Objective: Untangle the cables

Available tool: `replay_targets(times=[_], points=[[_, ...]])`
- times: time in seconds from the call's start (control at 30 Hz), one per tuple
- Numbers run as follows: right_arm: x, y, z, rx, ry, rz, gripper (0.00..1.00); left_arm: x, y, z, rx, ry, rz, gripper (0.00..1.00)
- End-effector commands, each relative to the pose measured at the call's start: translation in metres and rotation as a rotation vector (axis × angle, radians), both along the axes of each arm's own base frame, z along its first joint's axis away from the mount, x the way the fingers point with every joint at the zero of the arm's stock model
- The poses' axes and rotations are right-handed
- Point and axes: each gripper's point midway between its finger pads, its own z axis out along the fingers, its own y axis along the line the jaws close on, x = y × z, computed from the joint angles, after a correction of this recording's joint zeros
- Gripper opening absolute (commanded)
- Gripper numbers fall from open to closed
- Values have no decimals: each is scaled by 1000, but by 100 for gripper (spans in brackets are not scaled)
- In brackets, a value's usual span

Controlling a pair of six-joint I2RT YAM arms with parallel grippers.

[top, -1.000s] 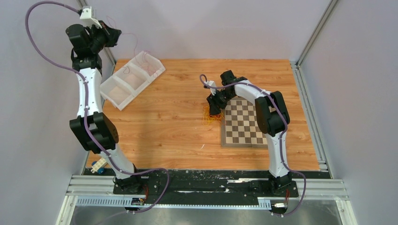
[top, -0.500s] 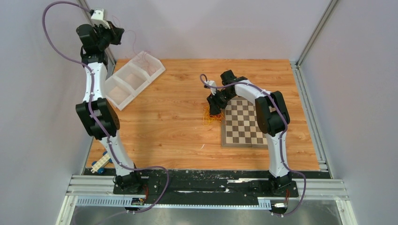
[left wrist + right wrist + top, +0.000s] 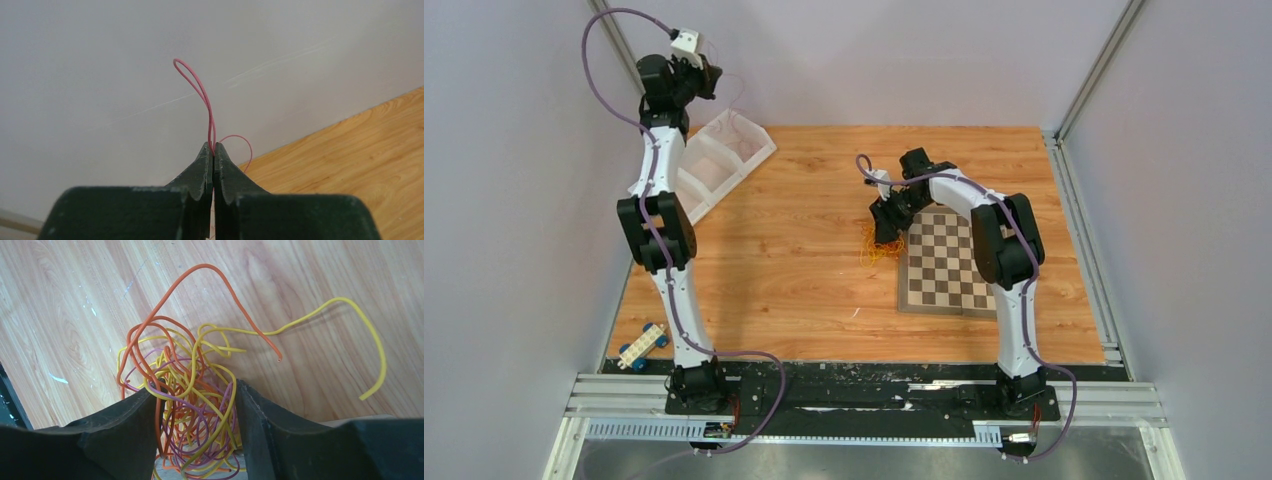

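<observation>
Left wrist view: the left gripper (image 3: 213,148) has its jaws pressed together on 1 pink strand (image 3: 209,112), held up against the wall (image 3: 100,75). The right gripper (image 3: 195,390) has its jaws spread around the tangled cables (image 3: 186,371), which lie on the table (image 3: 774,260) at the left edge of the chessboard (image 3: 944,265).

A wooden table (image 3: 804,260) carries a chessboard (image 3: 944,265) on the right. A tangle of thin cables (image 3: 879,250) lies at the board's far-left corner. A white divided tray (image 3: 714,165) sits far left, and a small wheeled toy (image 3: 643,346) near left.
</observation>
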Motion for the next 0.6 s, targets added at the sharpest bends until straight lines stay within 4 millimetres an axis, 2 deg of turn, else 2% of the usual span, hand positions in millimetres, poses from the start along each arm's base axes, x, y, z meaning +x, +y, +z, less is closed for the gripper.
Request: replay_targets(times=[0.0,0.2,0.3,0.4,0.43,0.5,0.57], points=[[2,-24,-12,-71,49,-57,56,10,-13,22,67,-125,-35,0],[2,-30,-13,-72,60,-70,56,20,-22,-15,81,-105,-92,0],[1,-32,-13,-74,66,-73,56,22,-24,-28,109,-104,-110,0],[1,-33,-13,-72,69,-72,57,27,-16,-35,111,-100,-70,2],[1,-33,-12,-70,70,-72,57,28,-15,-35,107,-100,-65,4],[0,-32,-13,-71,72,-70,57,27,-14,-34,79,-94,-62,22],[1,-33,-12,-72,73,-73,57,24,-13,-26,48,-97,-62,33]])
